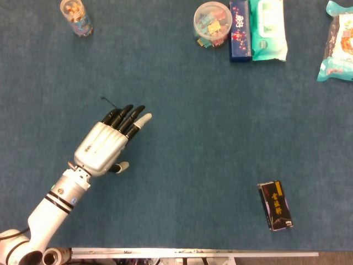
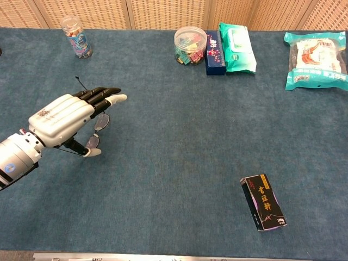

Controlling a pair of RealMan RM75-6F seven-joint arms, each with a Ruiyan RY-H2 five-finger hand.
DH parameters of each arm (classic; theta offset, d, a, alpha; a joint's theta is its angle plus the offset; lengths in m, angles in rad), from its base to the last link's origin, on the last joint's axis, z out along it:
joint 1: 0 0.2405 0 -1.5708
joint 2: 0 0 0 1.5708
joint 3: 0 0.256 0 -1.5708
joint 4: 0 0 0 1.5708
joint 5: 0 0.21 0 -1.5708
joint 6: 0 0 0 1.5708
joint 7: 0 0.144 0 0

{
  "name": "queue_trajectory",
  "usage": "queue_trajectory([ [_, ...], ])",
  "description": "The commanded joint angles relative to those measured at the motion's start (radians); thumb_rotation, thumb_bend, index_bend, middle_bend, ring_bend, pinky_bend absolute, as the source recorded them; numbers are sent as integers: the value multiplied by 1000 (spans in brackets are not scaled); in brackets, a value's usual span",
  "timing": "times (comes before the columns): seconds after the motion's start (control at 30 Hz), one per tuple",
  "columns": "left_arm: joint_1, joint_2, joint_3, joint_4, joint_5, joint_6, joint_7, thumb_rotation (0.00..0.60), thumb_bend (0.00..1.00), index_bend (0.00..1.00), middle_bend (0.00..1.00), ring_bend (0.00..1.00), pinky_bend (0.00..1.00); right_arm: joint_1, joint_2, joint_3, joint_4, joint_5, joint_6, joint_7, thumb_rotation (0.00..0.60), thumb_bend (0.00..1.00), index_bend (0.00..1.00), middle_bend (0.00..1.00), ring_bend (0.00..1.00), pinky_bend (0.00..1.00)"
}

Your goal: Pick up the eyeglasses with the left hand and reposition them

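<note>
My left hand (image 1: 107, 144) hovers over the left part of the blue table, fingers stretched forward and to the right. In the chest view the same left hand (image 2: 65, 117) holds the thin-framed eyeglasses (image 2: 100, 124) between thumb and fingers. The lenses hang just under the fingers and one temple pokes up behind them. From the head view the hand hides nearly all of the eyeglasses; only a thin temple tip (image 1: 107, 102) shows beyond the fingertips. The right hand appears in neither view.
At the back stand a candy jar (image 1: 76, 15), a clear tub of clips (image 1: 212, 23), a dark blue box (image 1: 240, 30), a wipes pack (image 1: 267, 30) and a snack bag (image 1: 339, 41). A black box (image 1: 275, 205) lies front right.
</note>
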Motion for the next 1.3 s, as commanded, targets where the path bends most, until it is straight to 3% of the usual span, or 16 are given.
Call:
queue_trajectory([
  [0.03, 5, 8, 2, -22, -4, 7, 16, 600, 0, 15, 0, 0, 134, -1, 3, 1, 0, -3, 5, 4, 600, 0, 427, 313, 201, 330],
  [0.6, 32, 50, 29, -169, -9, 23, 134, 600, 0, 18, 0, 0, 134, -11, 19, 4, 5, -17, 36, 37, 600, 0, 428, 313, 201, 330],
  [1.3, 86, 160, 35, -248, 12, 110, 126, 600, 0, 18, 0, 0, 134, -3, 9, 5, 12, -15, 24, 39, 600, 0, 428, 313, 201, 330],
])
